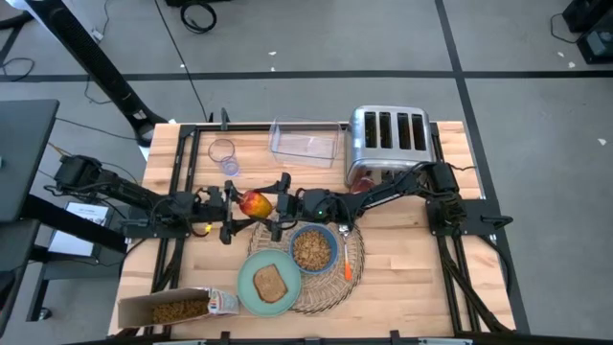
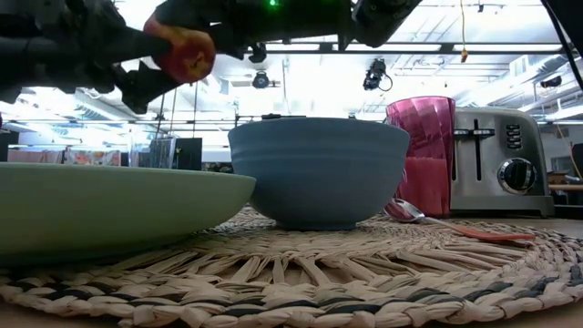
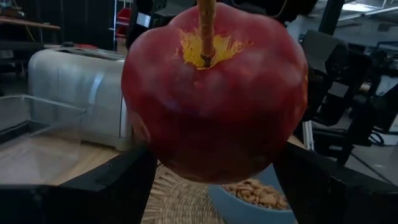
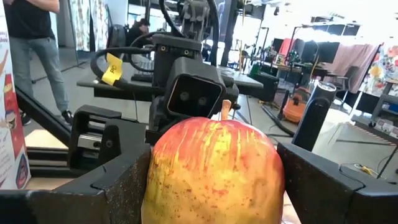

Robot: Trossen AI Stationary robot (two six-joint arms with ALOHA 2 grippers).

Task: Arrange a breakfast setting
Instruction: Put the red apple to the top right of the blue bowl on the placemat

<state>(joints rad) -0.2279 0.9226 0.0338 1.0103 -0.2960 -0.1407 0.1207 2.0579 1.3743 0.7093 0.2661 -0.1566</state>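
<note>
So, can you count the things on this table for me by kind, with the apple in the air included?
Dishes and cutlery: 5 (bowl, plate, spoon, red cup, clear glass)
Food: 3 (apple, toast, cereal)
Other: 4 (placemat, toaster, cereal box, clear container)
Total: 12

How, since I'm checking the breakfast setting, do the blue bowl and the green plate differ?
The blue bowl is deep with tall walls; the green plate is shallow and wider. The bowl holds cereal; the plate holds a slice of toast. Both sit on the wicker placemat.
</note>
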